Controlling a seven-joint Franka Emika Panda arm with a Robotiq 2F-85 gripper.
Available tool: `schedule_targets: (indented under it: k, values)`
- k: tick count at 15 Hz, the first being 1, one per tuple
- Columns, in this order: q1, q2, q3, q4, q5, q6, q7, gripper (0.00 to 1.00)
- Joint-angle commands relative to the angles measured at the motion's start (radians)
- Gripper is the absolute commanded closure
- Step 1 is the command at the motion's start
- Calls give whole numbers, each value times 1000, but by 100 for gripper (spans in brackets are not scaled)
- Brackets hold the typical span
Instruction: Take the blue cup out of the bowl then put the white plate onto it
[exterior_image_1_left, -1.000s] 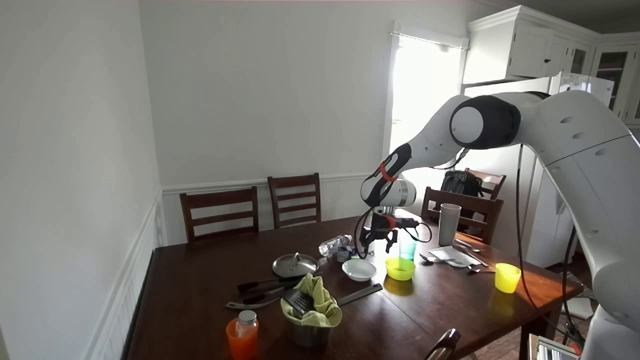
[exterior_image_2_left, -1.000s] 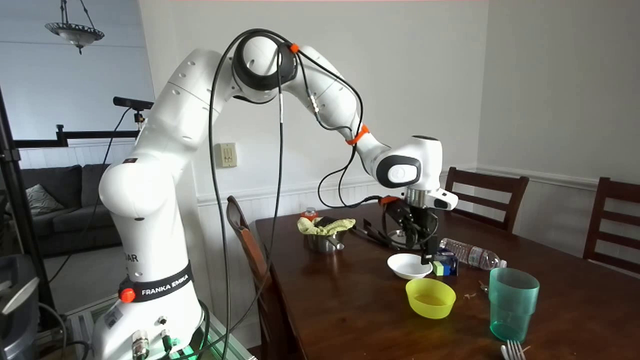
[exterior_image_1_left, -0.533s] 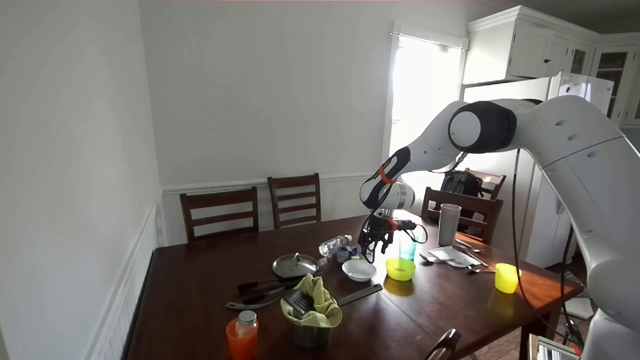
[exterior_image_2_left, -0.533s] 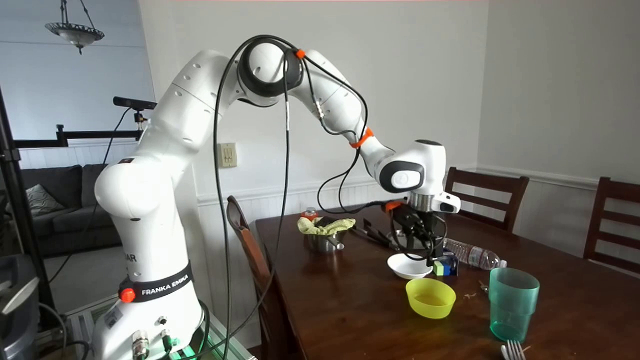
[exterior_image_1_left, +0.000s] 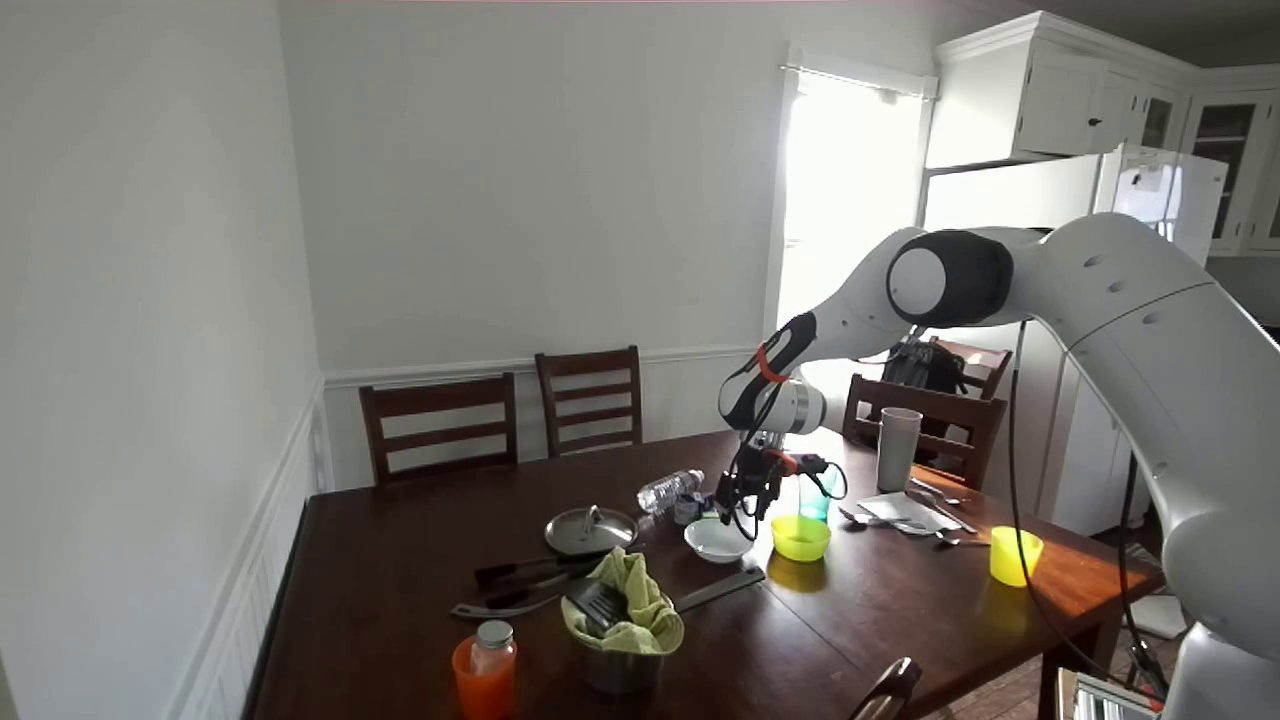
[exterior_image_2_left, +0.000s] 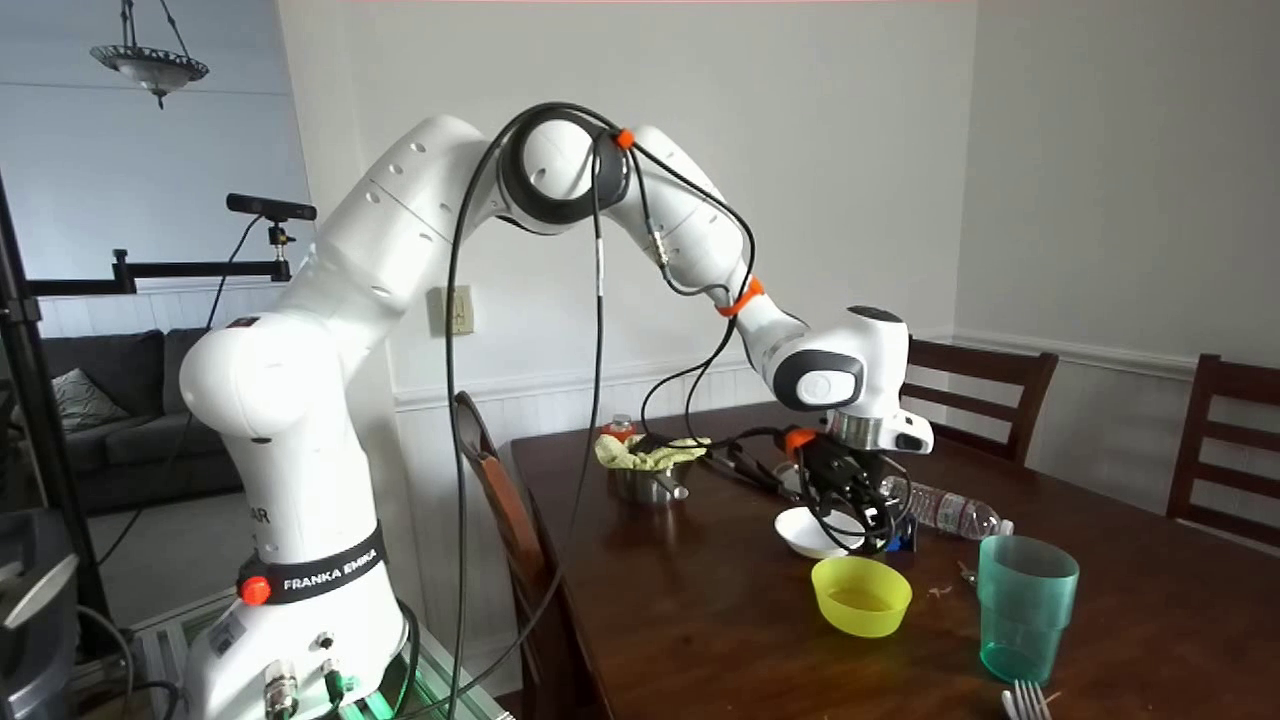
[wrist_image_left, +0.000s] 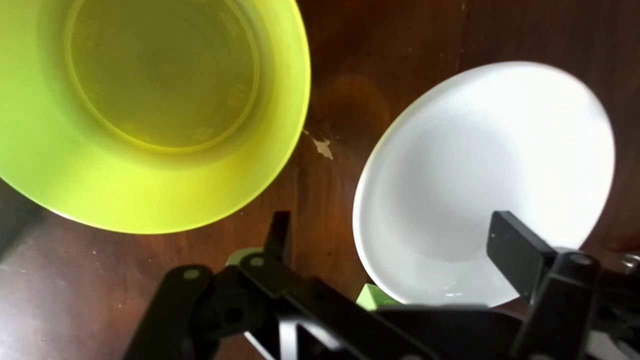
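The white plate (exterior_image_1_left: 712, 541) is a small round dish on the table, also visible in an exterior view (exterior_image_2_left: 800, 528) and in the wrist view (wrist_image_left: 460, 170). The lime-green bowl (exterior_image_2_left: 862, 600) stands beside it, empty in the wrist view (wrist_image_left: 165, 190). A translucent teal cup (exterior_image_2_left: 1028, 610), the only bluish cup, stands upright on the table, apart from the bowl. My gripper (wrist_image_left: 390, 220) is open and empty, low over the plate's edge. In the wrist view one finger is over the plate's inside, the other outside its rim on the bowl's side. Whether the fingers touch the plate I cannot tell.
A blue box (exterior_image_2_left: 905, 535) with a light green block (wrist_image_left: 372, 297) and a lying water bottle (exterior_image_2_left: 945, 508) are close to the gripper. A pan with a green cloth (exterior_image_1_left: 640, 610), a lid (exterior_image_1_left: 580, 532), a yellow cup (exterior_image_1_left: 1015, 556) and a tall grey cup (exterior_image_1_left: 898, 450) stand around.
The arm has come down, and my gripper has sunk closer to the white plate's edge. The plate, bowl and teal cup have not moved.
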Motion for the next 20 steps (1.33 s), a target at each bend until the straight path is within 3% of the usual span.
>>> schedule_targets:
  k: [1, 9, 11, 12, 17, 20]
  values:
    - [-51, 59, 57, 82, 37, -30, -80, 0]
    - [-75, 115, 85, 165, 41, -79, -112, 0]
    - [-76, 124, 84, 182, 42, -106, -110, 12]
    - [-74, 130, 80, 190, 39, -120, -107, 24]
    - [-73, 152, 73, 226, 37, -165, -105, 61]
    - [-74, 163, 72, 241, 39, -177, -103, 69]
